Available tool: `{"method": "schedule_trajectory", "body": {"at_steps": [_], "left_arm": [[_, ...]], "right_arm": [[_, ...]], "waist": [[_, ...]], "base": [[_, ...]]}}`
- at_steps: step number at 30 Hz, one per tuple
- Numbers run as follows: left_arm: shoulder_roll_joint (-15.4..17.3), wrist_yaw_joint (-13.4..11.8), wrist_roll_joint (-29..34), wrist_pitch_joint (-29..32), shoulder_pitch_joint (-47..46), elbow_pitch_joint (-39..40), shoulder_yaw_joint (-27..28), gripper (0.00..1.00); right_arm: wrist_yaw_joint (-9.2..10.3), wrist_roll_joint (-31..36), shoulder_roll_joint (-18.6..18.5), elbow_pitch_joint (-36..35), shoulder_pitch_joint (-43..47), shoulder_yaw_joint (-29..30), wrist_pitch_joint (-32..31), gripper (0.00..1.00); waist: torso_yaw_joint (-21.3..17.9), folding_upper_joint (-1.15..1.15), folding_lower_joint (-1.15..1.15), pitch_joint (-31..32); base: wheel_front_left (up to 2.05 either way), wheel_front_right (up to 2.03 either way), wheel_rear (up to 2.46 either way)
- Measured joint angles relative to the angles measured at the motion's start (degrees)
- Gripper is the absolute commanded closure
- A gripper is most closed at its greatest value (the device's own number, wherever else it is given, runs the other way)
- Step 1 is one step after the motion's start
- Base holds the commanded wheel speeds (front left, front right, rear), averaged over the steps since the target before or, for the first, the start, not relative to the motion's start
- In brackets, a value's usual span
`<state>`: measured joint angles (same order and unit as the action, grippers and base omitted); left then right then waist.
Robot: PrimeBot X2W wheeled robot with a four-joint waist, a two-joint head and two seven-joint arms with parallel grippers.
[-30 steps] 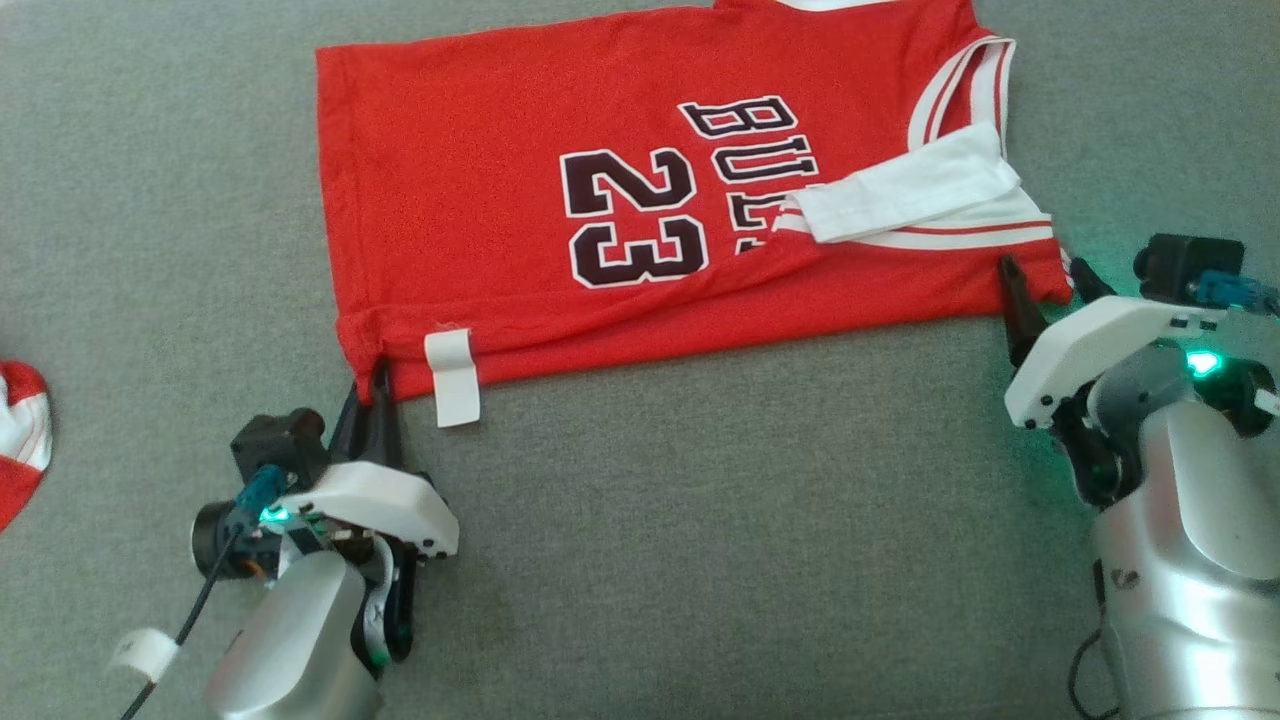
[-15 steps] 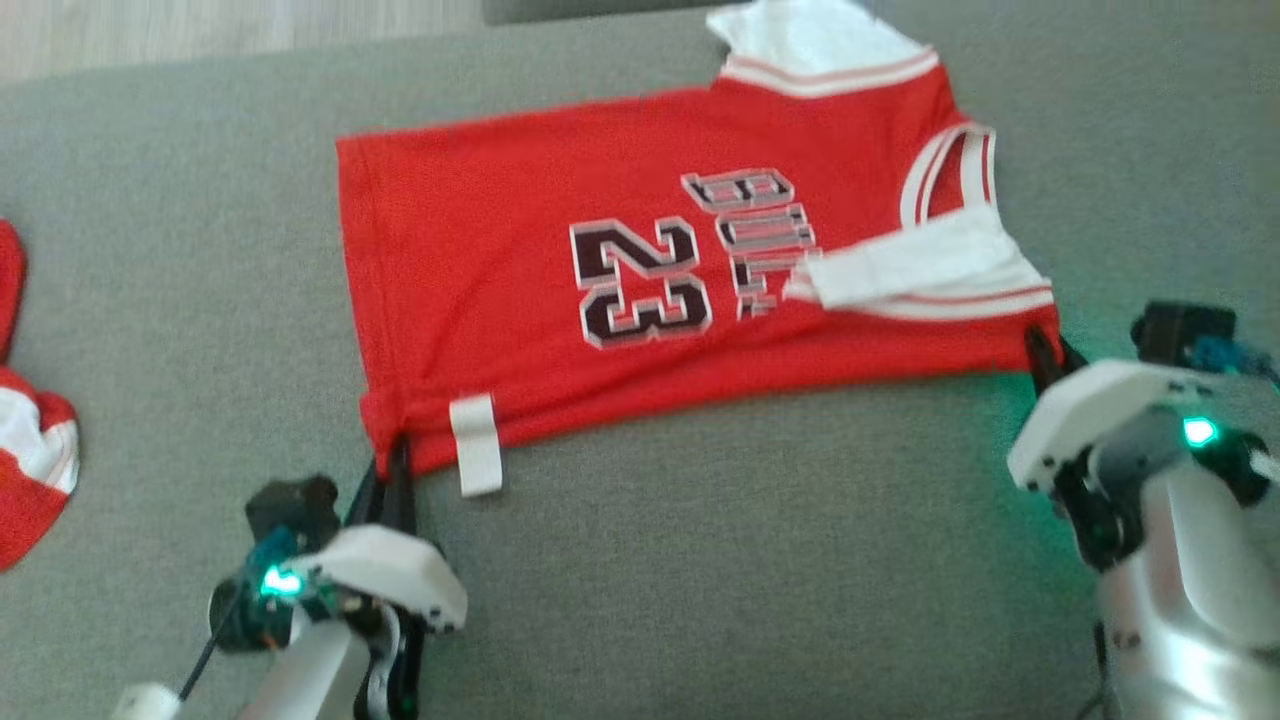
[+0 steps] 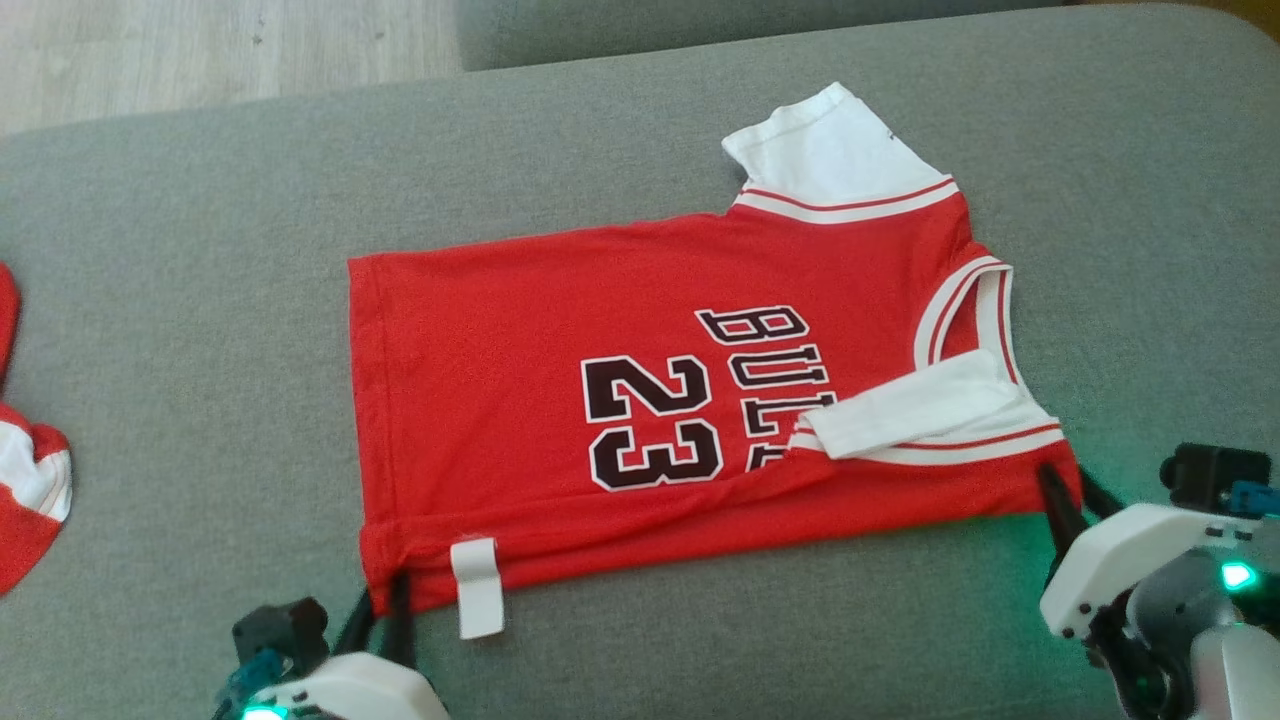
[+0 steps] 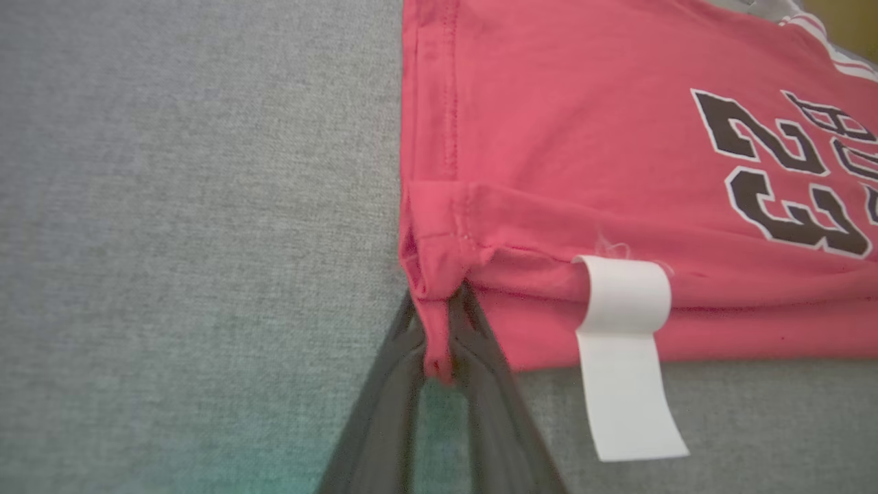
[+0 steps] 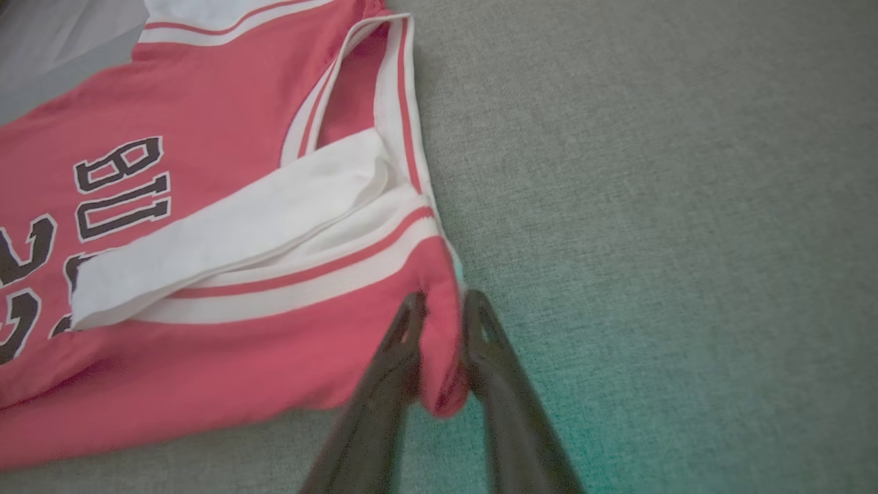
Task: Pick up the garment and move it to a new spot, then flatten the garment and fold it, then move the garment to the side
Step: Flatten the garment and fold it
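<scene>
Cushion [image 3: 200,250] spreads wide around one jersey [image 3: 500,380] at frame centre. My left gripper [image 4: 442,322] pinches its lower-left hem corner, my right gripper [image 5: 442,309] its lower-right shoulder; one red-white cloth [image 3: 30,490] sits at left edge.

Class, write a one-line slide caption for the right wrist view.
Right gripper pinches a shoulder corner of the red jersey lying on the grey cushion.

Left tool [image 3: 385,590], right tool [image 3: 1068,485]: long dark fingers [image 5: 381,398]; white housings [image 3: 1115,570]; green lights [image 3: 1237,576]; black cameras [image 3: 1205,472]; silver forearm [image 3: 1235,670].
</scene>
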<state>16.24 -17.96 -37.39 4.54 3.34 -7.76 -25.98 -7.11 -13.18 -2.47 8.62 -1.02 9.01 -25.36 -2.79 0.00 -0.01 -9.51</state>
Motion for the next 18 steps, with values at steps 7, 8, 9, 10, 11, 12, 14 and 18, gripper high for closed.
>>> {"method": "schedule_trajectory", "body": {"at_steps": [7,8,9,10,11,12,14,18], "left_arm": [[1.0,-0.1,-0.2,1.5,-0.3,3.0,0.0,0.0],[1.6,0.3,-0.4,2.0,-1.0,3.3,0.1,0.0],[2.4,0.4,-0.2,2.6,-2.1,3.7,0.0,0.0],[3.5,0.4,0.5,3.2,-3.8,4.2,0.0,0.0],[4.5,0.4,1.5,4.0,-5.9,4.5,0.0,0.0],[5.3,0.5,2.4,4.6,-8.6,4.6,0.1,0.0],[5.6,0.7,3.3,5.3,-14.4,4.4,0.3,0.0],[2.2,1.6,5.3,2.7,-27.8,-3.1,0.3,0.0]], "right_arm": [[0.01,0.1,0.0,-4.7,-1.8,-0.1,-0.8,0.0],[0.01,0.6,0.0,-5.7,-2.9,-0.3,-1.5,0.0],[0.01,0.9,-0.2,-6.7,-4.3,-0.8,-2.3,0.0],[0.01,1.1,-0.7,-7.5,-6.1,-1.3,-2.8,0.0],[0.01,1.2,-1.4,-8.1,-8.2,-1.9,-3.2,0.0],[0.01,1.2,-2.3,-8.4,-10.6,-2.4,-3.7,0.0],[0.01,1.0,-3.7,-8.3,-15.7,-3.2,-4.1,0.0],[0.01,-0.5,-5.0,-4.7,-25.7,-6.1,-3.8,0.0]], "waist": [[0.5,0.0,0.0,-1.0],[0.5,0.0,0.0,-1.2],[0.6,0.0,0.0,-1.4],[0.6,0.0,0.0,-1.6],[0.6,0.0,0.01,-1.9],[0.6,0.0,0.0,-2.1],[0.6,0.0,0.01,-2.9],[0.5,0.0,0.02,-6.3]], "base": [[0.0,0.0,0.0],[0.0,0.0,0.0],[0.0,0.0,0.0],[0.0,0.0,0.0],[0.0,0.0,0.0],[0.0,0.0,0.0],[0.0,0.0,0.0],[0.0,0.0,0.0]]}}
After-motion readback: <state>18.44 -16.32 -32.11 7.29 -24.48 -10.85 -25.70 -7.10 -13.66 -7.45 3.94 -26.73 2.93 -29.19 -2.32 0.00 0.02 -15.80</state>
